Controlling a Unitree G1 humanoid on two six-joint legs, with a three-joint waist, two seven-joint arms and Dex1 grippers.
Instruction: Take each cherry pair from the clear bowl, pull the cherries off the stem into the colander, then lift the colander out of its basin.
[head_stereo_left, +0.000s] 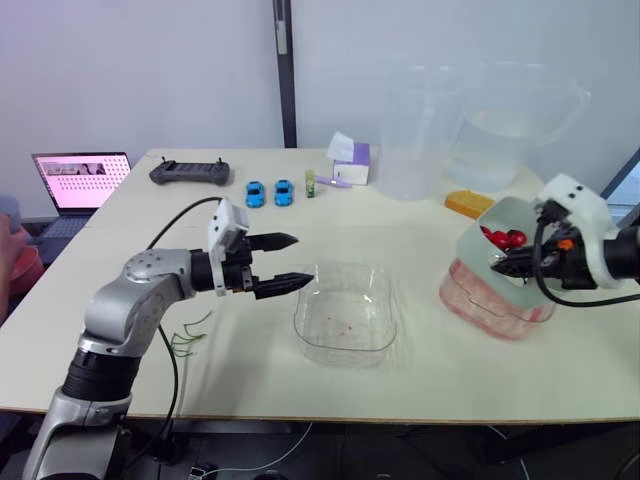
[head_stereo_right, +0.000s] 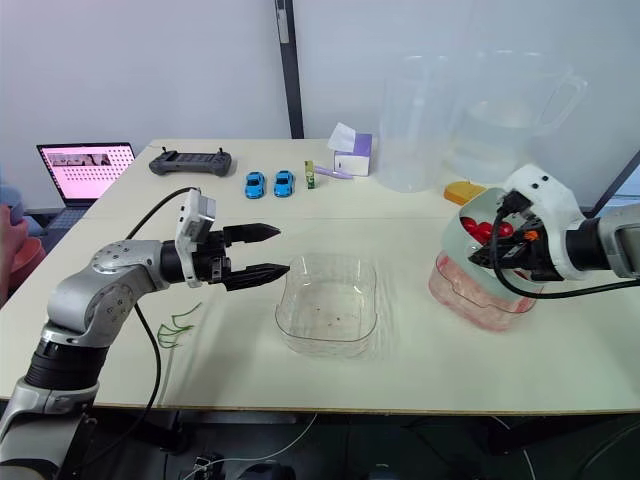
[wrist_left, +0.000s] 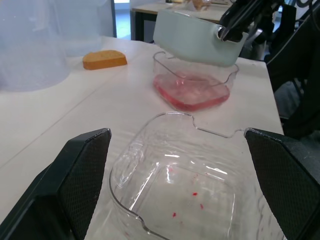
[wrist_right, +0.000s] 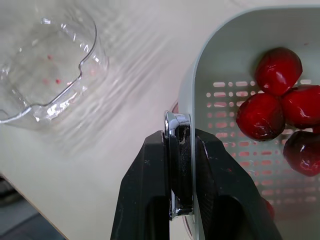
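The clear bowl (head_stereo_left: 345, 315) stands at the table's middle front, holding nothing but a few red specks. My left gripper (head_stereo_left: 285, 262) hovers open just left of its rim, with nothing between the fingers (wrist_left: 75, 170). On the right, my right gripper (head_stereo_left: 510, 265) is shut on the rim of the pale green colander (head_stereo_left: 490, 240), seen close in the right wrist view (wrist_right: 225, 100). The colander hangs tilted above its clear basin (head_stereo_left: 495, 305), which holds pink liquid. Several red cherries (wrist_right: 277, 100) lie inside the colander. Green stems (head_stereo_left: 190, 335) lie on the table under my left arm.
Two large clear jugs (head_stereo_left: 420, 130) and an orange sponge (head_stereo_left: 470, 203) stand at the back right. Two blue toy cars (head_stereo_left: 269, 192), a purple-white box (head_stereo_left: 352, 160) and a grey controller (head_stereo_left: 190, 173) sit at the back. A laptop (head_stereo_left: 80, 180) is at far left.
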